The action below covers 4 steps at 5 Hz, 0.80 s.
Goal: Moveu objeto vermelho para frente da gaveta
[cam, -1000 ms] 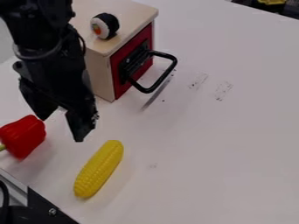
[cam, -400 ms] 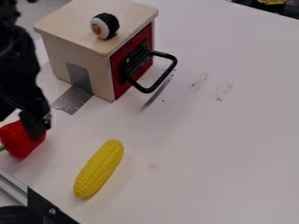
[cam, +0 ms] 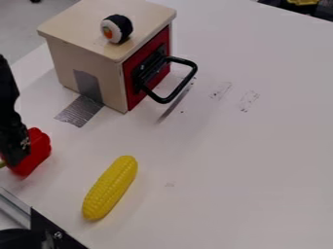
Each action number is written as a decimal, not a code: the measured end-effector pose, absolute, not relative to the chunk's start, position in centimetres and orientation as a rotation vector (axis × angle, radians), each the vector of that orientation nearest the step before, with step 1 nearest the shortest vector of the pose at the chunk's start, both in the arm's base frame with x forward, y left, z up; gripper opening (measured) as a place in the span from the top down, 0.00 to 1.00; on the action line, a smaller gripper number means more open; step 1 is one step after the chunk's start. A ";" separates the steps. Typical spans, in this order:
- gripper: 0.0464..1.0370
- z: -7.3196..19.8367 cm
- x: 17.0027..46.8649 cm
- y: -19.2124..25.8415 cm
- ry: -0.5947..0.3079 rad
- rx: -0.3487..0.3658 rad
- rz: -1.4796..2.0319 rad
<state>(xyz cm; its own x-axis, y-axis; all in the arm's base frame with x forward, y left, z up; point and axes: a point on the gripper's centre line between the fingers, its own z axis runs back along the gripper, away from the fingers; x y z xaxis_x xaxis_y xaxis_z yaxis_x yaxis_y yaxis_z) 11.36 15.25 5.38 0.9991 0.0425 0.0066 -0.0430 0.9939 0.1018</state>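
Observation:
At the left edge of the view, the black gripper [cam: 14, 146] hangs low over the red pepper [cam: 39, 151] and covers part of it. One finger shows in front of the pepper; the rest of the gripper lies beyond the view's edge. The pepper rests on the white table, its green stem toward the left. Up and to the right stands the small wooden box with its red drawer front [cam: 132, 80] and black handle, the drawer closed.
A yellow corn cob [cam: 110, 188] lies right of the pepper, nearer the camera. A sushi roll [cam: 117, 28] sits on top of the wooden box [cam: 71, 24]. A metal rail [cam: 14, 204] runs along the table's lower left edge.
The gripper has moved left and somewhat down, from beside the box to over the pepper. The pepper, corn, sushi roll and box have kept their places.

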 end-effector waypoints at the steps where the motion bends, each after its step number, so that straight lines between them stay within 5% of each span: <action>1: 0.04 3.5 11.8 16.1 0.024 0.085 0.036; 4: 0.15 1.6 13.3 15.9 0.059 0.084 0.039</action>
